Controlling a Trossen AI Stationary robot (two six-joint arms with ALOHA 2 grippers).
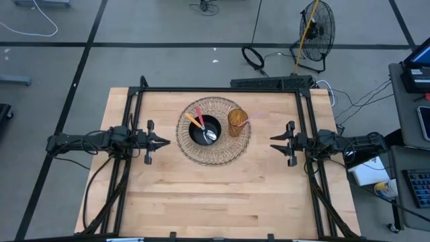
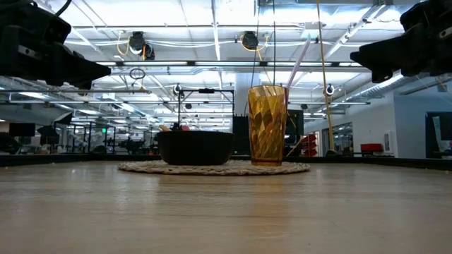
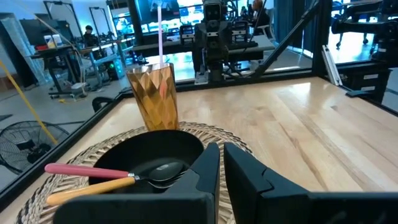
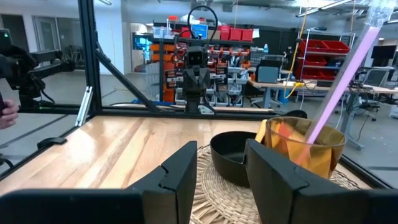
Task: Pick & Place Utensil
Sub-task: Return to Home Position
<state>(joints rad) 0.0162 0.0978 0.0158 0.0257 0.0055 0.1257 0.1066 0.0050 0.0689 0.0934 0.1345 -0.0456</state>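
Note:
A black bowl (image 1: pixel 205 130) stands on a round woven mat (image 1: pixel 222 153) at the table's middle. A spoon with a pink handle (image 3: pixel 81 170) and a fork with an orange handle (image 3: pixel 93 188) lie in it; their handles rest on the bowl's rim. An amber cup (image 1: pixel 236 122) with a pink straw (image 4: pixel 348 74) stands on the mat just right of the bowl. My left gripper (image 1: pixel 166 142) hangs level at the mat's left, shut, pointing at the bowl. My right gripper (image 1: pixel 273 142) hangs level at the mat's right, open, with nothing between its fingers.
Black frame rails (image 1: pixel 222 89) run along the table's far, left and right sides. Bare wood (image 1: pixel 215 202) spreads between the mat and the near edge. A fan (image 1: pixel 316 27) and cables lie on the floor beyond the far edge.

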